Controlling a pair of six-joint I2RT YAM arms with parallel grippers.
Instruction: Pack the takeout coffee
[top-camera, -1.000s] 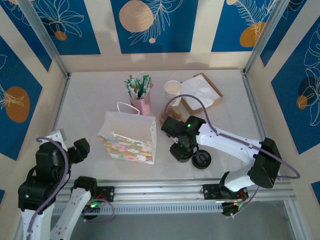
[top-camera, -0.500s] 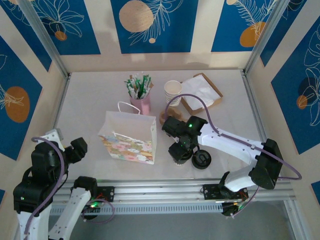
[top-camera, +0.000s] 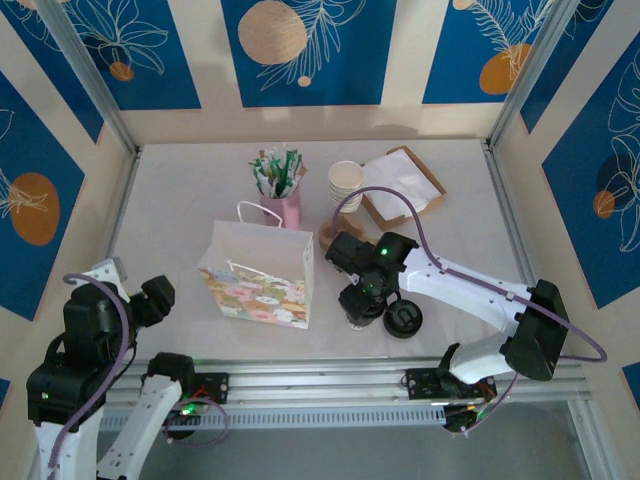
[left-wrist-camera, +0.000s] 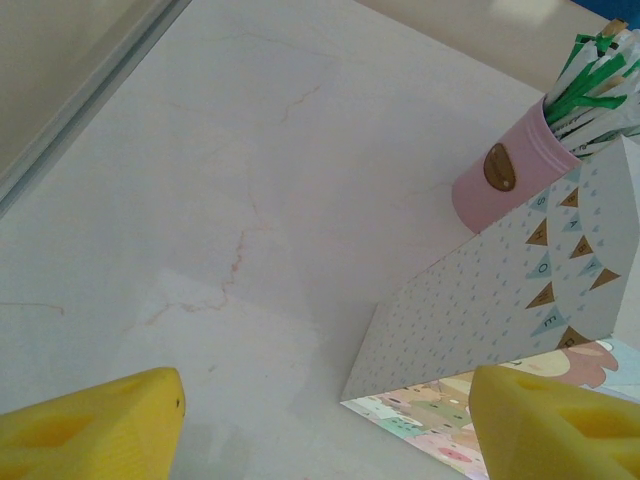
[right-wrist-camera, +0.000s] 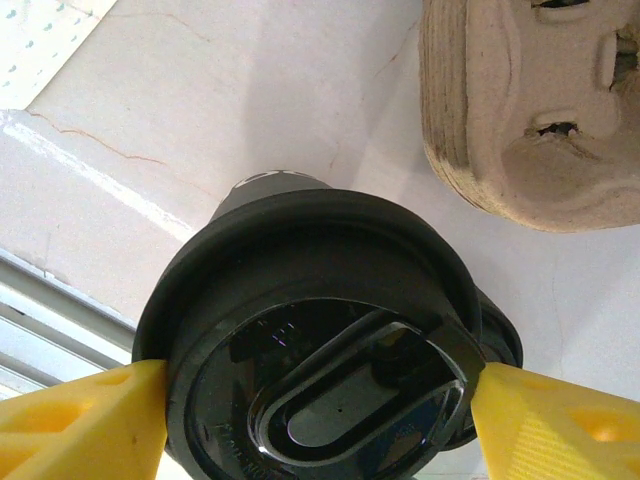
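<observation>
Straddling takeout coffee (right-wrist-camera: 300, 260), right gripper (right-wrist-camera: 320, 400) has both yellow fingers (right-wrist-camera: 90, 420) pressed against opposite sides of black lid rim: jaws wide, clamped on lid. Coffee upright on bench (top-camera: 170, 220), just right of paper bag (top-camera: 258, 275). Loose black lid (top-camera: 403, 320) farther right of bag. Left gripper (left-wrist-camera: 325, 425) wide open, holding nothing, near-left of bag, well apart from it. Pink holder (top-camera: 282, 208) with sachets just behind bag. 1 stack of cream cups (top-camera: 345, 185) behind bag, to right.
</observation>
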